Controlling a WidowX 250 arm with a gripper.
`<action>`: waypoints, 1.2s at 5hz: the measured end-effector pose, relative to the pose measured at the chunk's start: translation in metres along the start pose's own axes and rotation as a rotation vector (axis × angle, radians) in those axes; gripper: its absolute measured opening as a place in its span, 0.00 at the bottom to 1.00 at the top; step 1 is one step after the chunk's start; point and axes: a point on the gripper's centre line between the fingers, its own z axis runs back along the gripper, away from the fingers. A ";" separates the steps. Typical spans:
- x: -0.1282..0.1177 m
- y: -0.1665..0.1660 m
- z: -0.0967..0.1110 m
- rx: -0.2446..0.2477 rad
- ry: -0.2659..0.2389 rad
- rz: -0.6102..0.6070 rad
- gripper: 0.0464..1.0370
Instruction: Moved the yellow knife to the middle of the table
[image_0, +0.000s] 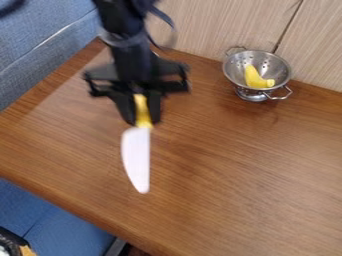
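Knife (136, 157) in the black tool's (142, 119) grip, pinched by its yellow handle, white blade pointing to six o'clock, just toward nine o'clock from the middle of the wooden surface (227, 185). Toward one o'clock, a metal colander (278, 71) cradles a yellow banana (252, 77).

This looks like a booth-style seating nook, though whether in a home or an office is unclear. Blue upholstery (43, 42) borders the wood-grain counter (234, 165), with pale panelling (207, 25) behind.
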 end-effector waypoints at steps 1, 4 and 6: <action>0.004 -0.021 -0.036 0.035 0.055 -0.102 0.27; 0.041 -0.057 -0.085 0.027 0.058 -0.133 0.27; 0.046 -0.060 -0.083 0.029 0.055 -0.136 0.65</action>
